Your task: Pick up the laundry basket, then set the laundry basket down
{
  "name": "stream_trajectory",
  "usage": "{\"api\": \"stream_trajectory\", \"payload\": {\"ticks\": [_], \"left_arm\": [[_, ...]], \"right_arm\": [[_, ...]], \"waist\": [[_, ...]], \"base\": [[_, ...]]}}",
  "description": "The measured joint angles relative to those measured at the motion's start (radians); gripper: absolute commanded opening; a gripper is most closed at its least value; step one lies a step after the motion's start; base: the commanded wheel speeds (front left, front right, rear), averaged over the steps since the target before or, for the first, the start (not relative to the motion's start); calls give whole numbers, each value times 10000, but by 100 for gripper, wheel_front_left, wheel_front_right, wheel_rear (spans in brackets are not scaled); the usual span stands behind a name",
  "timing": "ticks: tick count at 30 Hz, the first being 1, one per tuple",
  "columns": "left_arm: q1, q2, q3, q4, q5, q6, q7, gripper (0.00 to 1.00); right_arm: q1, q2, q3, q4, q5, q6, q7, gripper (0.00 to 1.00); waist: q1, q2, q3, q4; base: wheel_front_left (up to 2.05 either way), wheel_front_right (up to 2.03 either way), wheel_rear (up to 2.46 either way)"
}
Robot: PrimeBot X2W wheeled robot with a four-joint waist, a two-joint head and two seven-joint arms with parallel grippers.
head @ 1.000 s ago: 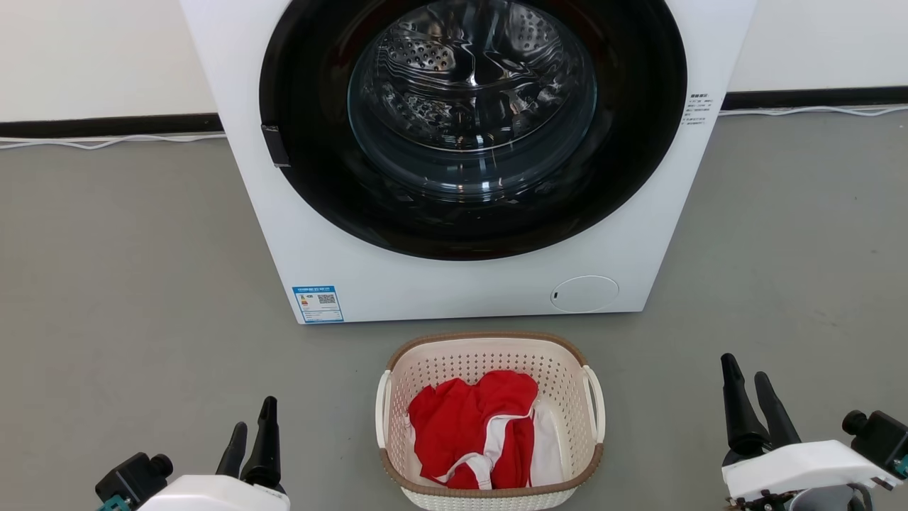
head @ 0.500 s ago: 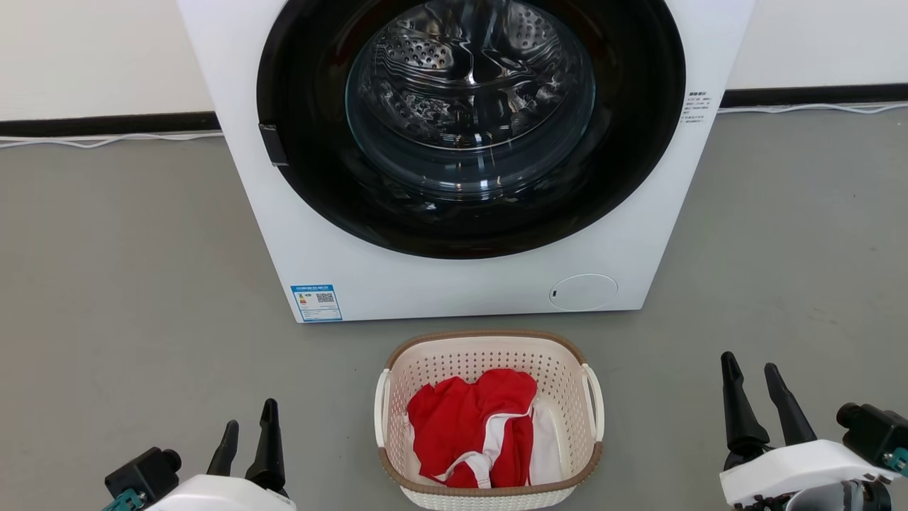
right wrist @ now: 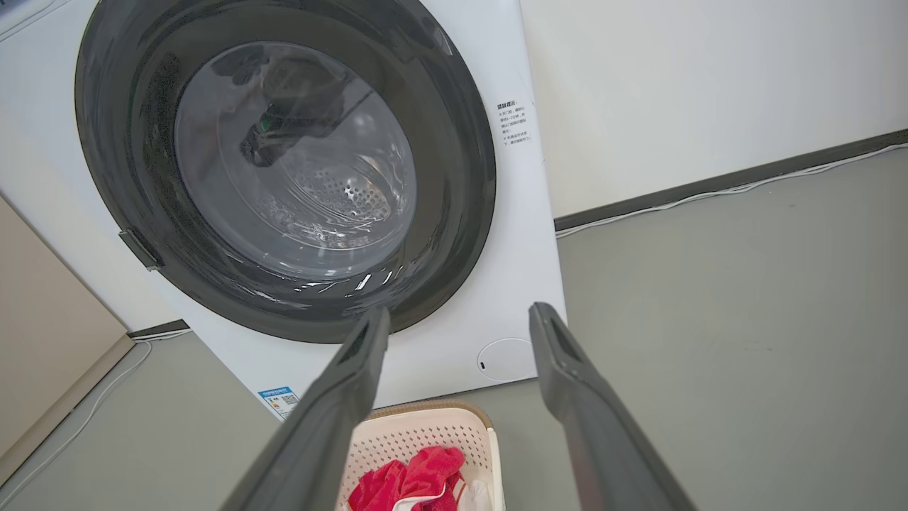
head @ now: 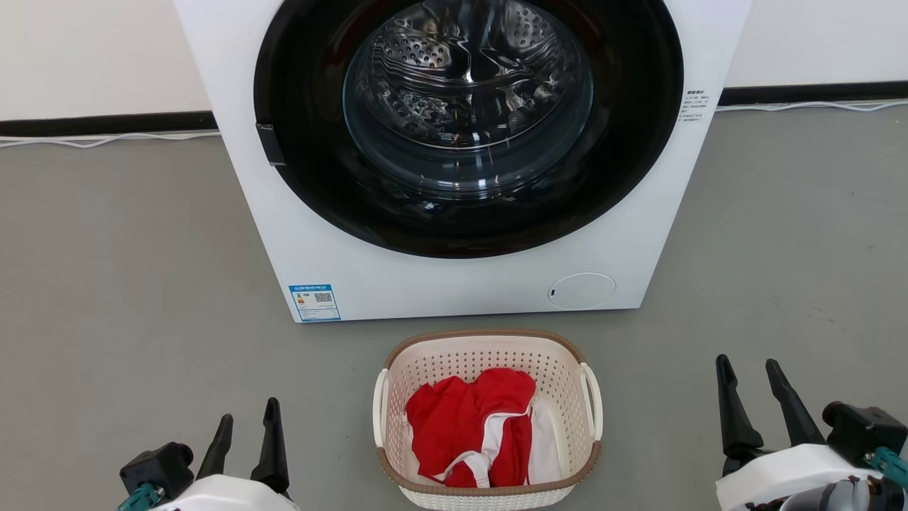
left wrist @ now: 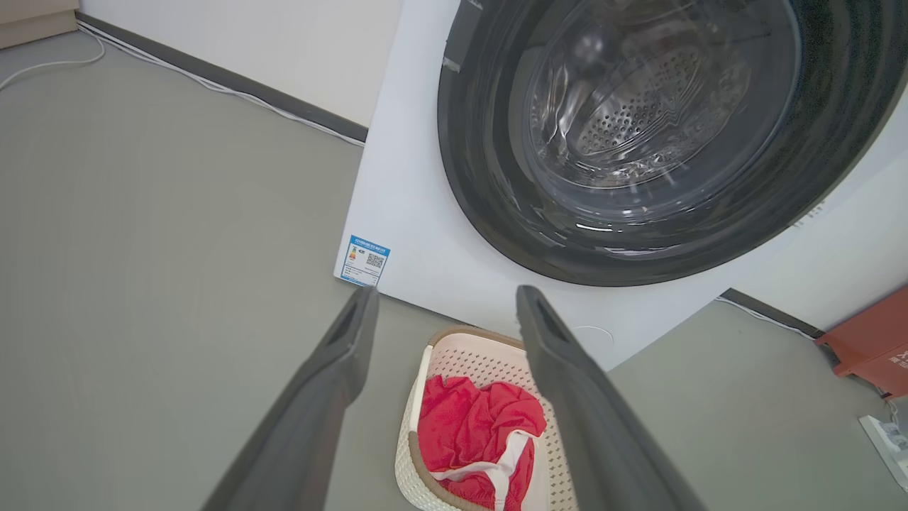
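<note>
The laundry basket (head: 454,358), cream-white and perforated with a brown rim and white side handles, stands on the grey floor just in front of the washing machine. It holds red and white cloth (head: 472,426). My left gripper (head: 248,410) is open at the lower left, well apart from the basket's left handle. At the lower right, my right gripper (head: 747,366) is open too, farther from the right handle. The left wrist view looks down on the basket (left wrist: 489,362) past open fingers (left wrist: 443,298). The right wrist view has the basket (right wrist: 425,433) low between open fingers (right wrist: 457,316).
A white front-loading washing machine (head: 454,284) with a dark round door, shut, stands right behind the basket. White cables (head: 106,140) run along the black skirting at the wall. A red object (left wrist: 869,341) lies on the floor at the right of the left wrist view.
Both grippers have spread their fingers a little wider and shifted slightly. The head view has drifted a touch; the basket stays where it was.
</note>
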Motion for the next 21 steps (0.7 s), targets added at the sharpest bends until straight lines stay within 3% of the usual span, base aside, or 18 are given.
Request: {"api": "stream_trajectory", "payload": {"ticks": [21], "left_arm": [[12, 21, -8, 17, 2527, 130, -610, 100]], "right_arm": [[-102, -121, -81, 297, -2706, 4, -616, 100]], "waist": [[0, 0, 20, -30]], "base": [[0, 0, 0]]}}
